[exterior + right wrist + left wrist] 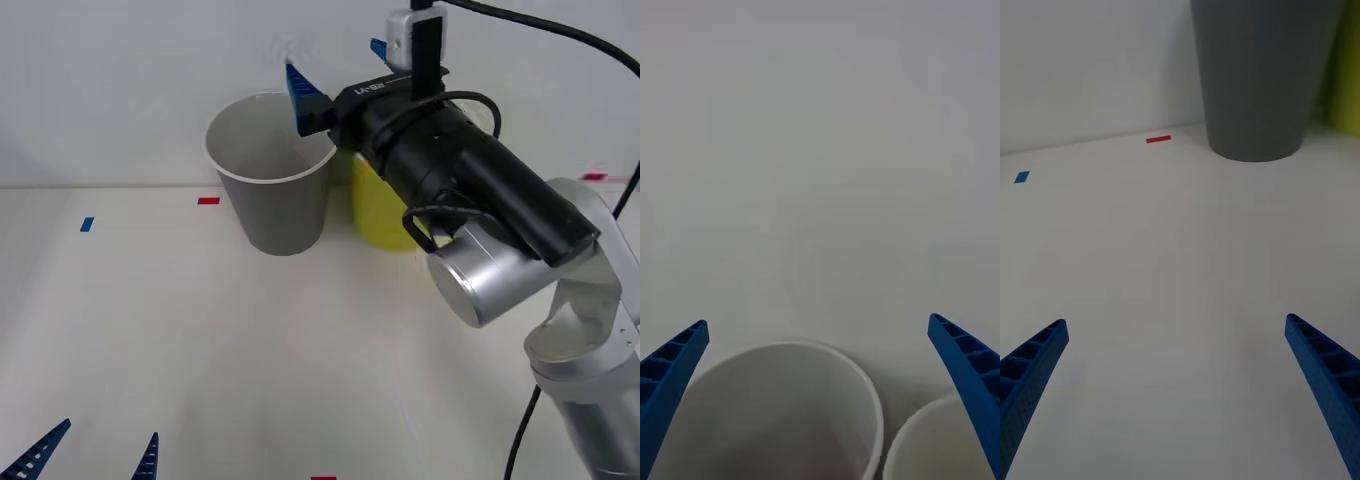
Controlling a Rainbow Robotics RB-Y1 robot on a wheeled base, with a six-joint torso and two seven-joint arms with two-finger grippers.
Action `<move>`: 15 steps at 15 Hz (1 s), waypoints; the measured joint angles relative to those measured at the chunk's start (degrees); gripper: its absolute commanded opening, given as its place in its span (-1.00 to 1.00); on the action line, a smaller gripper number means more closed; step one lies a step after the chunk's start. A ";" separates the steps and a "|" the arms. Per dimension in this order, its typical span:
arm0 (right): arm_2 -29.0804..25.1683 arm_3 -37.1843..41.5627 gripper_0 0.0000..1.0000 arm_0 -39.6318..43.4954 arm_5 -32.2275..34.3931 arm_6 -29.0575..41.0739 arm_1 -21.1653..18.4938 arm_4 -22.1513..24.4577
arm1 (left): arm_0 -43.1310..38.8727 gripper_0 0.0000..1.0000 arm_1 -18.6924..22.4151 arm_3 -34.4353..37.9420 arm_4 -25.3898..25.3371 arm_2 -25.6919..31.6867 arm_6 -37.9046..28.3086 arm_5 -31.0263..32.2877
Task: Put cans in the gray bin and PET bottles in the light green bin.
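The right gripper [335,75] moves with jaws open and empty above the gray bin [270,190]; the left gripper [95,455] waits near, jaws open.

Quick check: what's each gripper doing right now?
Left gripper: open, empty, low over the table.
Right gripper: open, empty, above the gray bin.

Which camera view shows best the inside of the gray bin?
The right wrist view: it looks down into the gray bin between the right gripper's open fingers. The front view shows its rim and part of the inner wall; the left wrist view its outer wall.
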State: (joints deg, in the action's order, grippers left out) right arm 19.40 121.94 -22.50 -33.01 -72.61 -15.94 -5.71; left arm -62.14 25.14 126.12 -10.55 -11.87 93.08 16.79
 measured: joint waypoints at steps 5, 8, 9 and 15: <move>-4.01 16.70 1.00 17.83 -0.02 4.16 -10.06 1.18 | 0.00 1.00 0.00 0.00 0.00 0.00 0.00 0.00; -8.98 24.97 1.00 31.27 -0.01 5.44 -13.96 1.41 | 0.00 1.00 0.00 0.00 0.00 0.00 0.00 0.00; -10.80 26.62 1.00 35.25 0.03 5.82 -14.27 1.41 | 0.00 1.00 0.00 0.00 0.00 0.00 0.00 0.00; -17.83 28.05 1.00 52.01 2.61 6.29 -6.83 1.77 | 0.00 1.00 0.00 0.00 0.00 0.00 0.00 0.00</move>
State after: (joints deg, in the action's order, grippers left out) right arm 1.56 149.99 29.51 -30.40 -66.32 -22.77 -3.94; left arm -62.14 25.14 126.12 -10.55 -11.87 93.08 16.79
